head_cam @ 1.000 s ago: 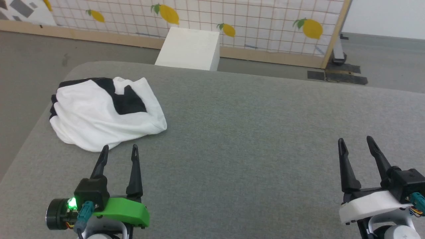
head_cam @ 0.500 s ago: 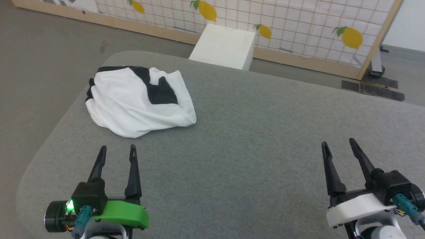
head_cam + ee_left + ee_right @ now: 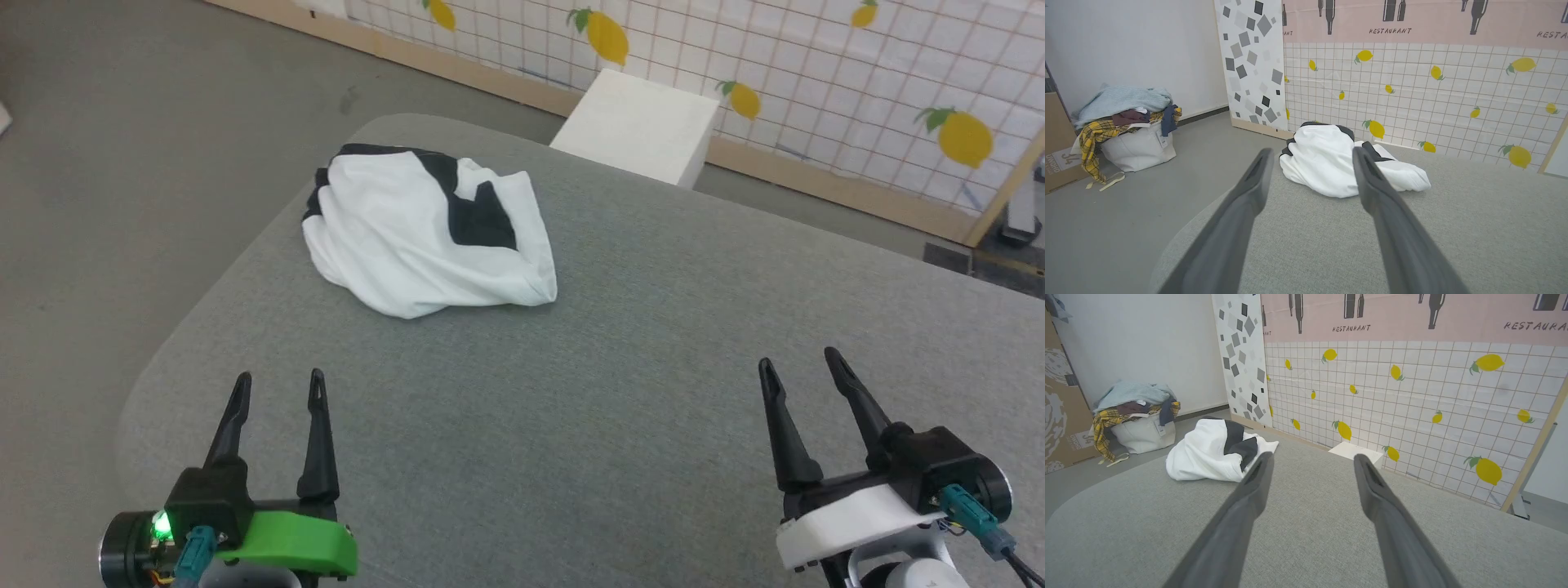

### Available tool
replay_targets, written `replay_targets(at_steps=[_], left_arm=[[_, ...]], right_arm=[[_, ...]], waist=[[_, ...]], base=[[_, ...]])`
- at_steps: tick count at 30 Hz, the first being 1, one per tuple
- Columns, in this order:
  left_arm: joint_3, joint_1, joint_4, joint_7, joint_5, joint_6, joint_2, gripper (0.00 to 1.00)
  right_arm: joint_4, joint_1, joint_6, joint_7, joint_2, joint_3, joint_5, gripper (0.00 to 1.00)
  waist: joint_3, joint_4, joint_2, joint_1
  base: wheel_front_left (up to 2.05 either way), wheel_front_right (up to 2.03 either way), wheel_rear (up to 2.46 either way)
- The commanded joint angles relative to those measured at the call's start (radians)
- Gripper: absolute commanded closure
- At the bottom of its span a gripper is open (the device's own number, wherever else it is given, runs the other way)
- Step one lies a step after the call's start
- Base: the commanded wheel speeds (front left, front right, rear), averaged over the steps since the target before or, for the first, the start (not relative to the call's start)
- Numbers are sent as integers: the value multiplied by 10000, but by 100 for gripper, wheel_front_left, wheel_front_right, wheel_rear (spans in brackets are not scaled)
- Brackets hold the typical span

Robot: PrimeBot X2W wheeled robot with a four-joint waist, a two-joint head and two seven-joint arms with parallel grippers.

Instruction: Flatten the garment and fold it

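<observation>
The garment (image 3: 408, 237) lies crumpled in a heap near the far left corner of the grey table (image 3: 620, 392), white cloth with black patches. The left wrist view shows the garment (image 3: 1327, 167) straight ahead beyond the fingers. In the right wrist view the garment (image 3: 1208, 453) sits ahead to the left. My left gripper (image 3: 277, 382) hovers open over the near left of the table, well short of the heap. My right gripper (image 3: 798, 361) stands open at the near right, far from the cloth. Both hold nothing.
A white box (image 3: 641, 126) stands on the floor behind the table, before a lemon-patterned screen (image 3: 816, 73). A laundry basket (image 3: 1133, 139) heaped with clothes sits on the floor off to the left. The table's left edge curves away close to my left gripper.
The head camera has turned left, so the whole picture has shifted right. Both grippers stay open and the garment lies as before.
</observation>
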Motion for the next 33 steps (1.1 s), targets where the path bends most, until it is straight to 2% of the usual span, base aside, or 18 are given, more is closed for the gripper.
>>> replay_targets(at_steps=[1, 23, 33], left_arm=[[39, 194, -65, -107, -91, -61, -41, 0], [97, 410, -287, -562, -360, -87, -51, 0], [129, 302, -529, -707, -359, -93, -55, 0]], right_arm=[[49, -141, -13, -113, 7, 70, 114, 0], [199, -82, -16, -571, 11, 260, 336, 0], [182, -50, -17, -717, 13, 116, 362, 0]], waist=[[-79, 310, 0, 0], [-128, 1663, 0, 0], [-59, 1876, 0, 0]], base=[[0, 0, 0], [0, 0, 0], [0, 0, 0]])
